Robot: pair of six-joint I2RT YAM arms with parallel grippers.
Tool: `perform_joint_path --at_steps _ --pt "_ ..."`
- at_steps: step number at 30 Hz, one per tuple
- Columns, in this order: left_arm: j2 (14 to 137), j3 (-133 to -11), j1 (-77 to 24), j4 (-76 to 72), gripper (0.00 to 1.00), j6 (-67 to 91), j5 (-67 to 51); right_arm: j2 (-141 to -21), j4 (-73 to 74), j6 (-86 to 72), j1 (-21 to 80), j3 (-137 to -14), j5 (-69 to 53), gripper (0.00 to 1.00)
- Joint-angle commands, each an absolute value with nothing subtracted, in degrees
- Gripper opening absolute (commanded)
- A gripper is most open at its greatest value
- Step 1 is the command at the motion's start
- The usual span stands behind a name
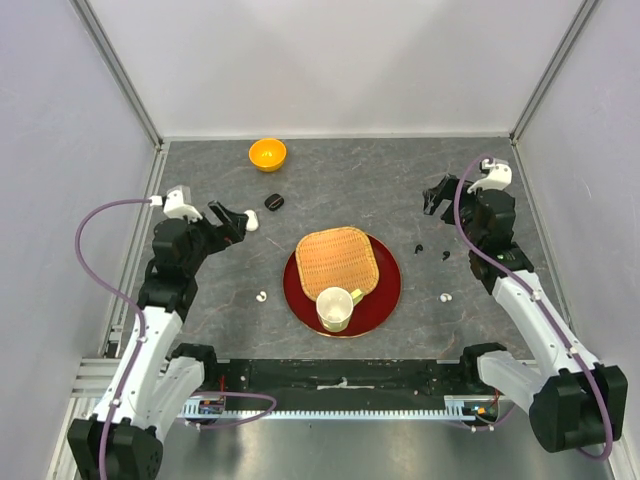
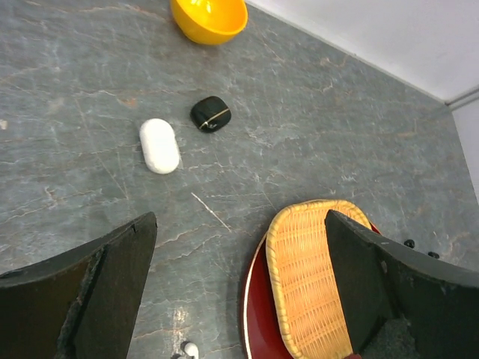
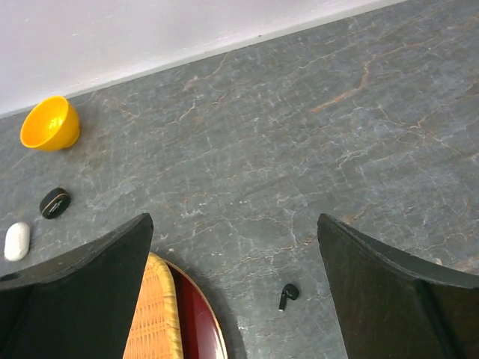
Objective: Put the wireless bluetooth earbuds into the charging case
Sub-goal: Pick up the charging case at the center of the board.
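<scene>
Black earbud [image 3: 287, 296] lies below, between spread right fingers [image 3: 82, 295].

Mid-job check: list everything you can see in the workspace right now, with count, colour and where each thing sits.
white case: one, white, left side, just ahead of the left gripper
black case: one, black, beside the white case, toward the bowl
white earbuds: two, white, one left of the plate, one right of it
black earbuds: two, black, close together right of the plate
bowl: one, orange-yellow, far left by the back wall
plate: one, red, centre
woven mat: one, tan, on the plate
cup: one, cream, near side of the plate
table: one, grey
left gripper: one, black, open
right gripper: one, black, open
</scene>
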State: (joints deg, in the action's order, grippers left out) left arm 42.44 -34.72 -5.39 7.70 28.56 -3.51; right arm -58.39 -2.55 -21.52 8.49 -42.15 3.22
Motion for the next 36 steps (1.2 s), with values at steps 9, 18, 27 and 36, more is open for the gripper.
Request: perform_joint_path --at_steps 9,18,27,36 --pt "59.83 -46.14 -5.45 11.78 0.98 21.27 -4.65 -52.12 -0.18 -20.74 8.52 -44.73 -1.76 0.98" --pt "72.50 -54.39 -5.45 12.21 0.94 15.56 -6.95 -49.75 3.86 -19.78 8.44 -45.35 -0.35 0.98" --pt "87.71 -63.80 -5.45 16.08 0.90 16.08 -4.57 -48.96 5.27 -20.39 8.53 -45.53 2.29 0.98" --pt "99.48 -69.60 -5.45 19.07 0.85 17.23 -2.29 -49.13 6.68 -21.01 8.53 -46.32 4.13 0.98"
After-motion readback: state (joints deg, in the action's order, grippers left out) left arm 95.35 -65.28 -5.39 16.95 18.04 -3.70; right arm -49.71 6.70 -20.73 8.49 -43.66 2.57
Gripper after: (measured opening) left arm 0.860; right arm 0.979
